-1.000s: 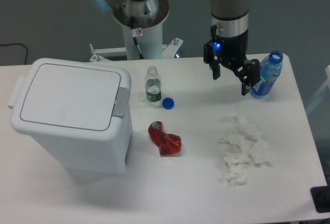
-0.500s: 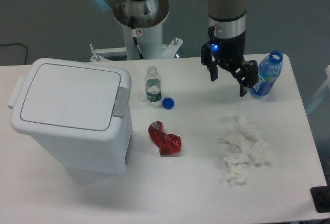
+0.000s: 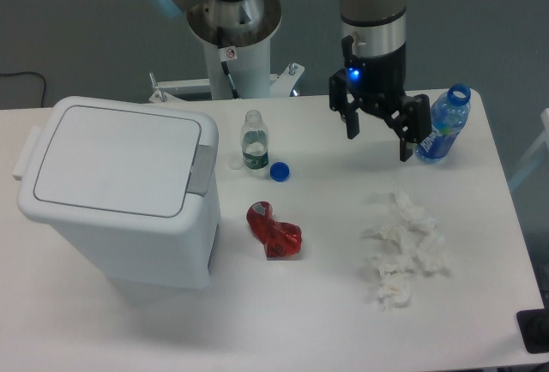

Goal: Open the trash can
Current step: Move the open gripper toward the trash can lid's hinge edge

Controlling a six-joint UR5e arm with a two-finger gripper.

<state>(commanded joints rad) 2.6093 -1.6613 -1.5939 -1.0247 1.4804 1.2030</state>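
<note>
White plastic bin: the trash can (image 3: 120,196) is the largest thing on the table (image 3: 326,321), standing at its left side, a rectangular body with rounded corners that narrows a little toward the base.
Lid: flat and pale, lying shut and flush within the raised rim of the trash can; a shallow outline runs round its panel.
Push tab: a grey tab (image 3: 202,169) sits on the right edge of the top, facing the middle of the table, and folds slightly down over the side wall.
Left edge: a small white lug juts out from the trash can's far-left side, by the hinge end of the lid.
Gripper: the gripper (image 3: 377,139) hangs above the right half of the table, well apart from the trash can, its two black fingers spread wide with nothing between them; a blue light glows on the wrist above.
Blue bottle: a blue plastic bottle (image 3: 443,125) stands uncapped just beside the gripper's right-hand finger in this view; whether they touch cannot be told.
Clear bottle: a small clear bottle (image 3: 253,141) stands upright without a cap, near the grey tab but apart from it.
Cap: a blue cap (image 3: 279,171) lies on the table just right of the clear bottle.
Red item: a crumpled red wrapper (image 3: 274,231) lies near the trash can's lower right corner.
Tissues: crumpled white tissues (image 3: 403,248) are scattered on the right, in front of the gripper.
</note>
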